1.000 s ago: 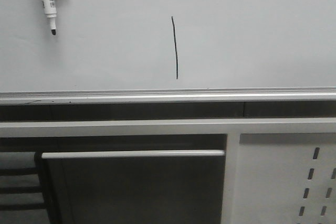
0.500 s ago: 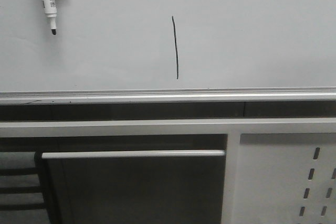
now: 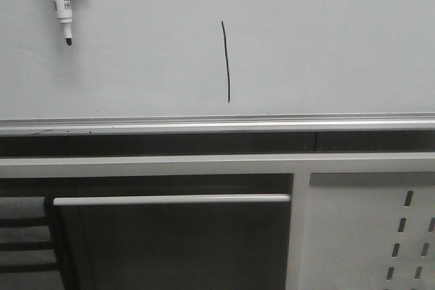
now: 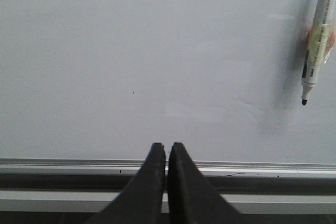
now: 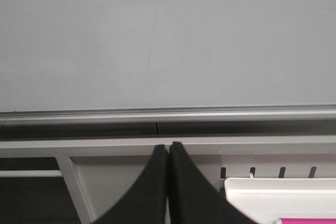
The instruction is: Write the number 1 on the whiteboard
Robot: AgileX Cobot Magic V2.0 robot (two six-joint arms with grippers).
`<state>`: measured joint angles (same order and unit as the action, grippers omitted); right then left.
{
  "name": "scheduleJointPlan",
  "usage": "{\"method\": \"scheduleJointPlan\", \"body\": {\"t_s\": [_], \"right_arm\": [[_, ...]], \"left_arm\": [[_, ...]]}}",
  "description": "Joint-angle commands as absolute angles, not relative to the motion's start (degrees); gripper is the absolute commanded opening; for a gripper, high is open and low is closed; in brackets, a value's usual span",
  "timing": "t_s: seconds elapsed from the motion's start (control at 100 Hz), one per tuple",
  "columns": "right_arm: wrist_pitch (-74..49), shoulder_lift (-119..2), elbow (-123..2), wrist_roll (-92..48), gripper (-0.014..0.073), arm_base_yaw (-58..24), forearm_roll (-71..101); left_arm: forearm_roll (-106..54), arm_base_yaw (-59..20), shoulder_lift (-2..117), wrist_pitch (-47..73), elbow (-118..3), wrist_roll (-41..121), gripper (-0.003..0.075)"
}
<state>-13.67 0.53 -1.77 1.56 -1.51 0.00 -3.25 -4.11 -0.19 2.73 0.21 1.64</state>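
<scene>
The number 1 (image 3: 226,62) is a thin black, slightly curved vertical stroke near the middle of the whiteboard (image 3: 326,39), just above its silver rail (image 3: 217,124). A white marker (image 3: 61,1) with a red-orange piece on it hangs tip down at the board's upper left, and it also shows in the left wrist view (image 4: 316,40). My left gripper (image 4: 167,146) is shut and empty, low in front of the whiteboard (image 4: 131,51) by the rail. My right gripper (image 5: 168,145) is shut and empty below the whiteboard (image 5: 168,35). Neither gripper shows in the front view.
Under the rail is a grey frame with a horizontal bar (image 3: 170,200) and a perforated grey metal panel (image 3: 367,236) at the lower right. A white tray (image 5: 278,198) with a pink object (image 5: 307,221) in it sits beside my right gripper.
</scene>
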Motion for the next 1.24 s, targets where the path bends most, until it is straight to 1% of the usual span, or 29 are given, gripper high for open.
{"method": "scheduleJointPlan", "body": {"t_s": [0.0, 0.07, 0.11, 0.53, 1.23], "right_arm": [[-4.9, 1.0, -0.5, 1.8, -0.0050, -0.7, -0.9], [-1.4, 1.2, 2.2, 1.8, -0.0050, -0.7, 0.0], [-3.9, 1.5, 2.1, 1.8, -0.0050, -0.6, 0.6], [-8.2, 1.5, 2.2, 0.4, -0.0050, 0.4, -0.8], [-7.6, 1.5, 2.1, 0.4, -0.0050, 0.4, -0.8]], "left_arm": [[-3.6, -4.1, -1.5, -1.0, 2.6, 1.1, -0.0020], [-3.6, -4.1, -1.5, -1.0, 2.6, 1.1, -0.0020], [-3.6, -4.1, -1.5, -1.0, 2.6, 1.1, -0.0020], [-3.6, -4.1, -1.5, -1.0, 2.6, 1.1, -0.0020], [-3.6, -4.1, -1.5, -1.0, 2.6, 1.1, -0.0020]]}}
